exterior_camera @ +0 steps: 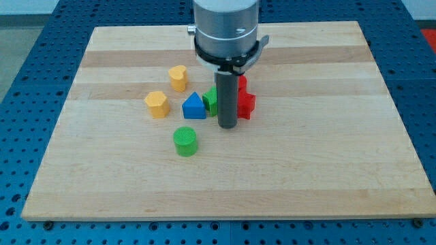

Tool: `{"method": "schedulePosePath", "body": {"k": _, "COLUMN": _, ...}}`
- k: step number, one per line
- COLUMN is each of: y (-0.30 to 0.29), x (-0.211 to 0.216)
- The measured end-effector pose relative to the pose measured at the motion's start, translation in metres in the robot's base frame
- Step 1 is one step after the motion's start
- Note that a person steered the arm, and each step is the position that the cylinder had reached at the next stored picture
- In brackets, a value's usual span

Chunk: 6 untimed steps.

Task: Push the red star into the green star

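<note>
The red star (pixel 246 103) lies near the board's middle, just right of my rod, which partly hides it. The green star (pixel 210 101) sits just left of the rod, also partly hidden, and touches the blue triangular block (pixel 194 107). My tip (pixel 227 127) rests on the board just below and between the two stars. The rod covers the space between them, so I cannot tell whether they touch. Another red block (pixel 242 83) peeks out above the red star, mostly hidden by the arm.
Two yellow blocks lie at the view's left: one (pixel 178 77) above, one (pixel 157 104) lower left. A green cylinder (pixel 184 141) stands below the blue block. The wooden board (pixel 340 170) has blue perforated table around it.
</note>
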State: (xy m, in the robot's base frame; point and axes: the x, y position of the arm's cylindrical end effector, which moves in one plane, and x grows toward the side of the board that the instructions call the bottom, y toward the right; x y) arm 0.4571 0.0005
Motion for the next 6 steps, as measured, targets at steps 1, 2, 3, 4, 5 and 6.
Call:
{"method": "schedulePosePath", "body": {"k": 1, "y": 0.000, "x": -0.049}}
{"method": "schedulePosePath", "body": {"k": 2, "y": 0.004, "x": -0.006}}
{"method": "schedulePosePath", "body": {"k": 3, "y": 0.062, "x": 0.022}}
{"method": "schedulePosePath", "body": {"k": 4, "y": 0.091, "x": -0.001}}
{"method": "schedulePosePath", "body": {"k": 5, "y": 0.053, "x": -0.014}}
{"method": "schedulePosePath", "body": {"k": 6, "y": 0.003, "x": -0.018}}
